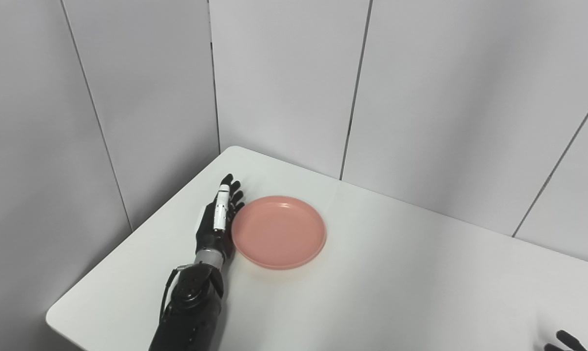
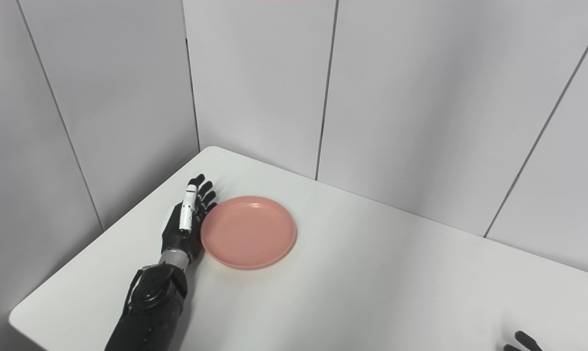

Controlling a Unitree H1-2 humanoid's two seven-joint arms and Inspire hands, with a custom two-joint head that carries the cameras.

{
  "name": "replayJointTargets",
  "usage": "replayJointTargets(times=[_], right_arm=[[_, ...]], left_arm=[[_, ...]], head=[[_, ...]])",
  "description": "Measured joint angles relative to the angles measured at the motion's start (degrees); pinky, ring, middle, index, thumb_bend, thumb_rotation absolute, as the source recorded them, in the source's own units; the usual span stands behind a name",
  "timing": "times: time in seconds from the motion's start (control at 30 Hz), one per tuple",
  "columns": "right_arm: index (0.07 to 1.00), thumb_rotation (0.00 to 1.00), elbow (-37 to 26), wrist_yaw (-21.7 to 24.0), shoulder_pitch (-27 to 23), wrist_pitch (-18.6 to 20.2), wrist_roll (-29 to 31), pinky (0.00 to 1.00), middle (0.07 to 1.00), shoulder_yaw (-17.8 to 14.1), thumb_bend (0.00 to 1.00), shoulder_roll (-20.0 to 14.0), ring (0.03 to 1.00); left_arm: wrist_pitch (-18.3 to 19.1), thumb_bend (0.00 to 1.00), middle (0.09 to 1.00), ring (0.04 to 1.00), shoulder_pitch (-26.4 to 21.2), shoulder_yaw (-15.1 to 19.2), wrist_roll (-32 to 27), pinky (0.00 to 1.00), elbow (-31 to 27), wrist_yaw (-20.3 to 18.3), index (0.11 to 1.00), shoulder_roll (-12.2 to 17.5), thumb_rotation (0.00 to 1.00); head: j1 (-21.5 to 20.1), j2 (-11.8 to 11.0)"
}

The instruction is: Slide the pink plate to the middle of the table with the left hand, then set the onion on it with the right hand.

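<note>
A round pink plate (image 1: 278, 232) lies flat on the white table (image 1: 396, 273), left of its middle. My left hand (image 1: 218, 217) stands on edge with straight fingers, pressed against the plate's left rim, open and holding nothing. Of my right hand (image 1: 562, 341) only a few dark fingertips show at the bottom right corner; whether it is open or shut is hidden. No onion appears in either view.
Grey wall panels (image 1: 284, 83) close off the table at the back and left. The table's rounded near-left corner (image 1: 55, 317) lies just left of my left forearm. White tabletop stretches to the right of the plate.
</note>
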Motion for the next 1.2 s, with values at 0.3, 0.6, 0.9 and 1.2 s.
replayJointTargets(times=[0.3, 0.6, 0.9, 1.2], right_arm=[[0.496, 0.17, -0.27, 0.05, 0.38, -0.02, -0.38, 0.46, 0.851, 0.11, 0.48, -0.03, 0.798], [0.683, 0.52, -0.29, 0.07, 0.4, -0.02, -0.58, 0.64, 0.941, 0.26, 0.46, -0.08, 0.905], [0.923, 0.9, -1.41, -0.26, 1.38, 0.03, -1.71, 0.86, 0.973, 0.47, 0.51, 0.05, 0.947], [0.964, 0.91, -2.25, -0.33, 2.08, 0.09, -2.09, 0.96, 0.997, 0.63, 0.59, 0.3, 0.974]], left_arm=[[0.01, 0.38, 0.956, 0.954, -1.5, -1.93, 0.01, 0.95, 1.77, -1.42, 0.934, -0.02, 1.0], [0.01, 0.38, 0.952, 0.954, -2.07, -3.28, 0.01, 0.95, 2.42, -3.22, 0.933, -0.39, 1.0], [1.24, 0.39, 0.949, 0.948, -2.31, -5.52, 0.04, 0.94, 1.78, -4.39, 0.931, -1.31, 1.0], [3.85, 0.42, 0.953, 0.949, -2.34, -8.62, 1.49, 0.93, -0.37, -4.65, 0.924, -2.9, 1.0]], head=[[-1.67, 0.62], [-3.52, 1.32], [-4.57, 2.46], [-5.98, 3.52]])
